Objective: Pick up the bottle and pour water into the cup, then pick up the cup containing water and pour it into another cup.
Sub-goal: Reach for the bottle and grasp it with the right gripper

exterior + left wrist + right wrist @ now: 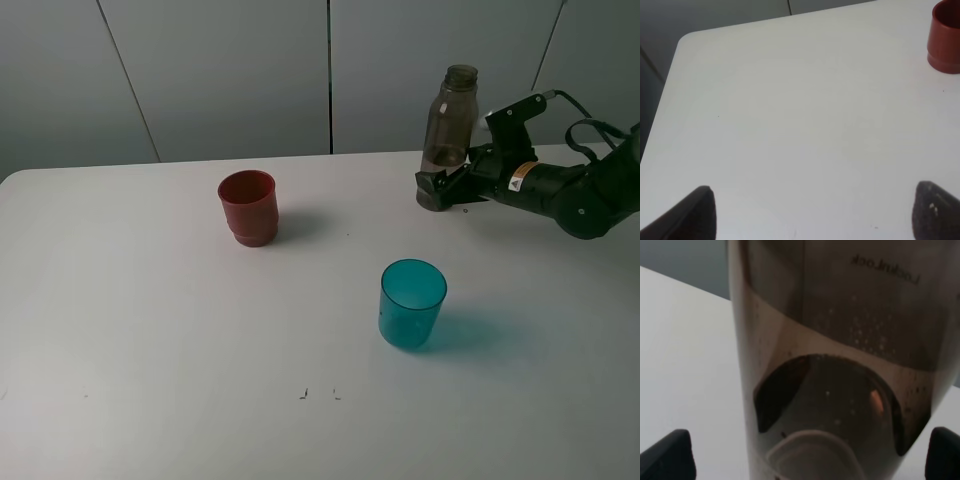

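The smoky grey-brown bottle [448,130] stands upright at the back right of the white table. My right gripper [440,192] is open with its jaws on either side of the bottle's base. In the right wrist view the bottle [840,365] fills the frame between the gripper's [805,455] fingertips, with a gap on one side. The teal cup [411,303] stands upright in front of the bottle, nearer the middle. The dark-red cup [248,207] stands upright to the left. My left gripper [812,215] is open and empty over bare table, with the red cup [945,37] far from it.
The white table [150,330] ends at a back edge just behind the bottle, with a grey panelled wall [230,70] beyond. The table's rounded corner [685,40] shows in the left wrist view. Small dark marks [318,394] lie near the front.
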